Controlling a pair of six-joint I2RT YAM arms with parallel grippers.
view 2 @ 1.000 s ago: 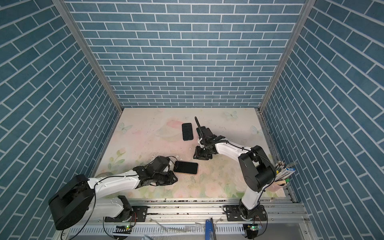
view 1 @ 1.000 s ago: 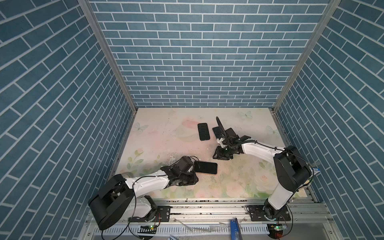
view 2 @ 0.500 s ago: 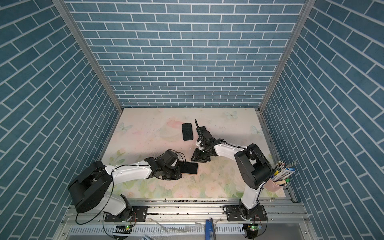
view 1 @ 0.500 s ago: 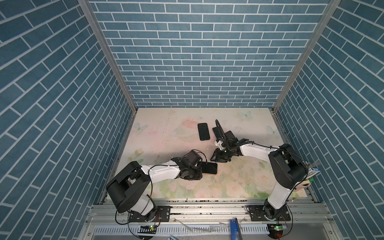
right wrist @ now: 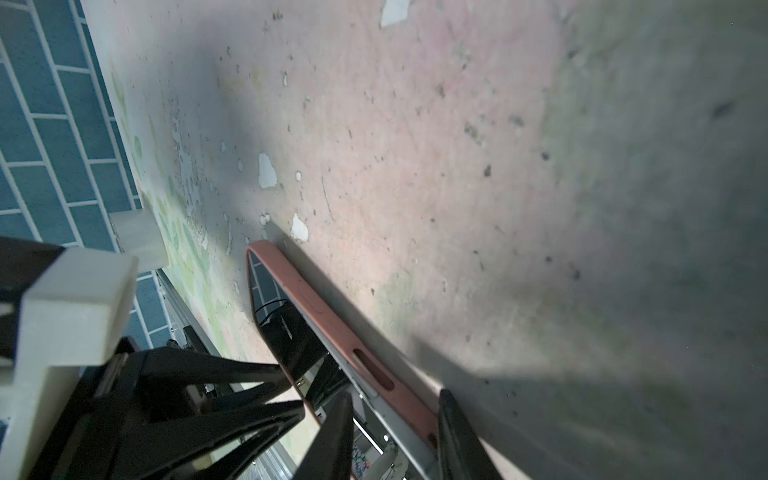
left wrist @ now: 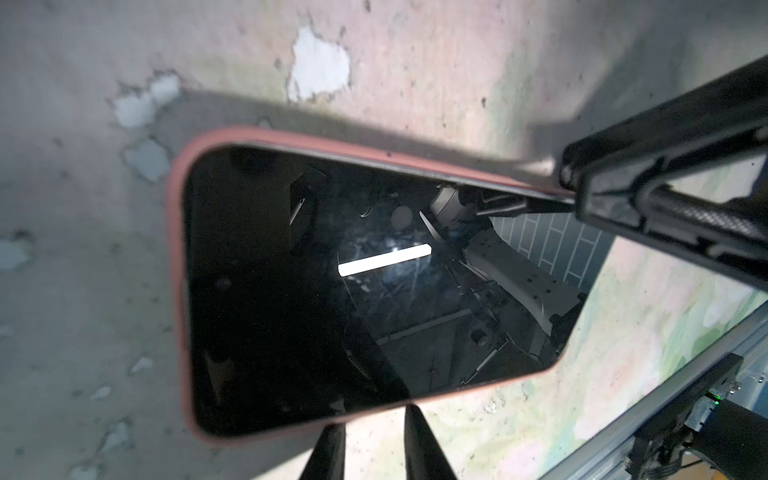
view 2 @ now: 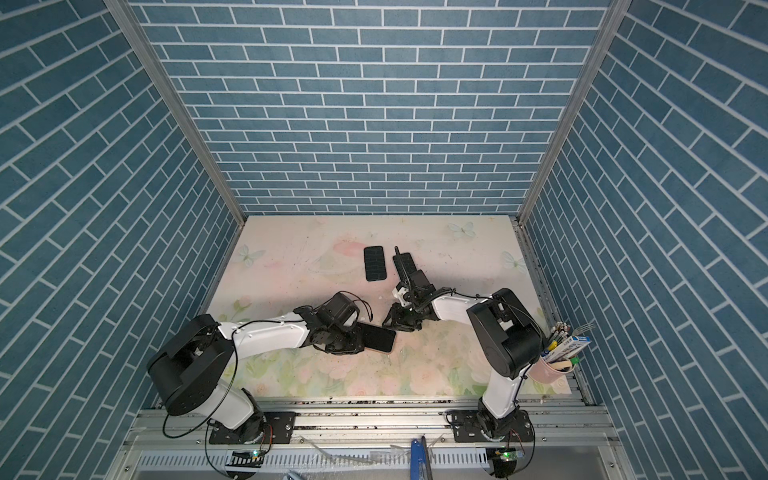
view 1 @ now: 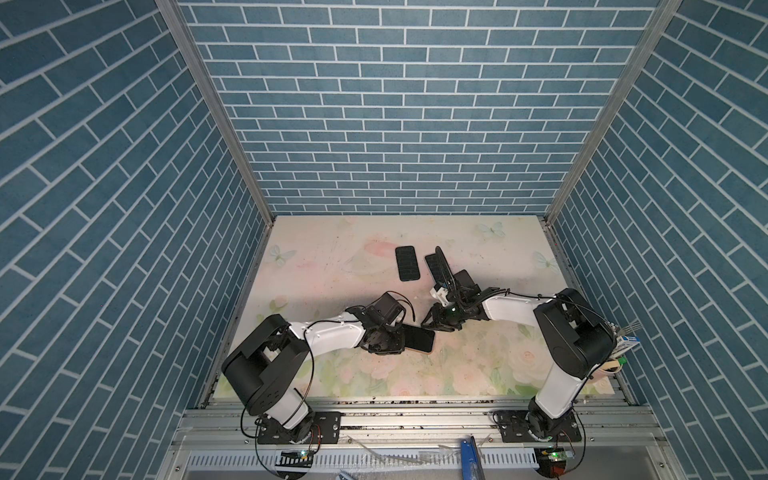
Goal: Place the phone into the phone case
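The phone point(view 1: 419, 338) point(view 2: 379, 337) lies screen up near the table's middle, inside the salmon-pink phone case point(left wrist: 176, 257) point(right wrist: 328, 328). Along one long side its silver edge point(right wrist: 386, 411) stands proud of the case rim. My left gripper point(view 1: 400, 337) point(left wrist: 374, 419) is at the phone's left end. Its fingertips are at the case's near long side, with a narrow strip of bare table between them. My right gripper point(view 1: 429, 326) point(right wrist: 395, 399) is at the far right corner. There it is part open astride the phone and the case rim, one finger point(right wrist: 332, 436) on the screen and one point(right wrist: 461, 440) outside the rim.
A second black phone point(view 1: 407, 263) point(view 2: 375, 263) lies flat farther back, with another dark slab point(view 1: 434, 266) beside it, partly behind the right wrist. A pink cup of pens point(view 2: 557, 365) stands at the front right corner. Blue brick walls enclose three sides.
The left gripper has slid right onto the phone's left end, and its arm has swung inward. The right gripper has come down and forward to the phone's far right corner.
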